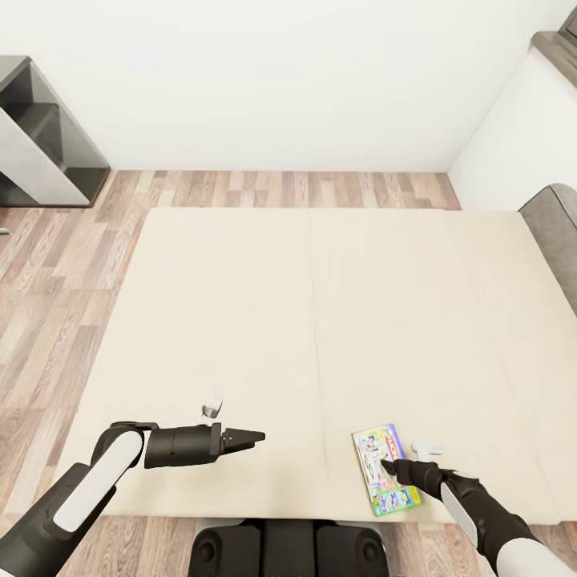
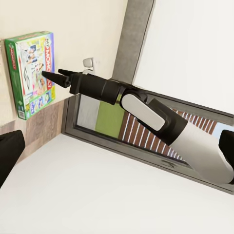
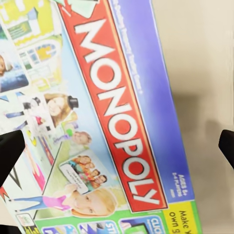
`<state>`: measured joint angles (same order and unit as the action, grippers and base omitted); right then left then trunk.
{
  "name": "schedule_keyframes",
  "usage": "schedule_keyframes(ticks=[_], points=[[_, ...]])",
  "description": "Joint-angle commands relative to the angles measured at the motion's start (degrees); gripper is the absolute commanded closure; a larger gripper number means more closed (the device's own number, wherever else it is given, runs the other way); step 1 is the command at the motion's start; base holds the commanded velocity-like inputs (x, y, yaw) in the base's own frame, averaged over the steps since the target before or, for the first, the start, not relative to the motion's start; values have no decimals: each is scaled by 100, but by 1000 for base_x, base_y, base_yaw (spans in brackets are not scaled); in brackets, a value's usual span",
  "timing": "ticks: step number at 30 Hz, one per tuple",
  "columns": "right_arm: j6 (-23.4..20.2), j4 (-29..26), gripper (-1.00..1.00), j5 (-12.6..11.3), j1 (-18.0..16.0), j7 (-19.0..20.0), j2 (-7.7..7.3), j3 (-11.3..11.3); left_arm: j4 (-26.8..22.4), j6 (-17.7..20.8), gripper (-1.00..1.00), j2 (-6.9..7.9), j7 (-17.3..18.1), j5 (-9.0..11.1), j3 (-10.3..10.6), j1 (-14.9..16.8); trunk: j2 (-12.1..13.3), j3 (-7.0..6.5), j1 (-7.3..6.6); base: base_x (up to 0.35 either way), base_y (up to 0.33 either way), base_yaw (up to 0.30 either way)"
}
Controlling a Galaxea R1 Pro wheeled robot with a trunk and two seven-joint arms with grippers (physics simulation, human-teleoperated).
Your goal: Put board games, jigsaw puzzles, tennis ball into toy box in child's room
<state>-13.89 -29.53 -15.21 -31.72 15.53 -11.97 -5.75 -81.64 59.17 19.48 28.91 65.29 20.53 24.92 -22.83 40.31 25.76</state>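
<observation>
Near the front edge of the bed (image 1: 320, 304) the Monopoly board game (image 1: 385, 470) lies flat, with the right gripper (image 1: 388, 465) right over it, fingers spread wide on either side of the lid in the wrist view. I'd go for the box edge rather than the flat face. Right arm reaches low; left gripper (image 1: 255, 437) hangs pinched shut, empty, well apart.

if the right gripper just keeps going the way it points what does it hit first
Most likely the Monopoly board game lying flat on the bed: the right gripper hangs open just over it, and its wrist view looks straight onto the lid. How much gap remains is unclear.
</observation>
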Motion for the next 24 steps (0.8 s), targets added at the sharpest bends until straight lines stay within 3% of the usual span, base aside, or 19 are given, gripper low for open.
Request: schedule_keyframes(ticks=[1,24], points=[[-28,-9,-100,-53,-1,-9,-6,-32,0,7,-100,3,35,-24,6,4,-9,16,3,0,0,0],[6,-14,-100,-47,-1,-15,27,-43,8,7,-100,3,35,-43,7,4,-9,70,3,0,0,0]])
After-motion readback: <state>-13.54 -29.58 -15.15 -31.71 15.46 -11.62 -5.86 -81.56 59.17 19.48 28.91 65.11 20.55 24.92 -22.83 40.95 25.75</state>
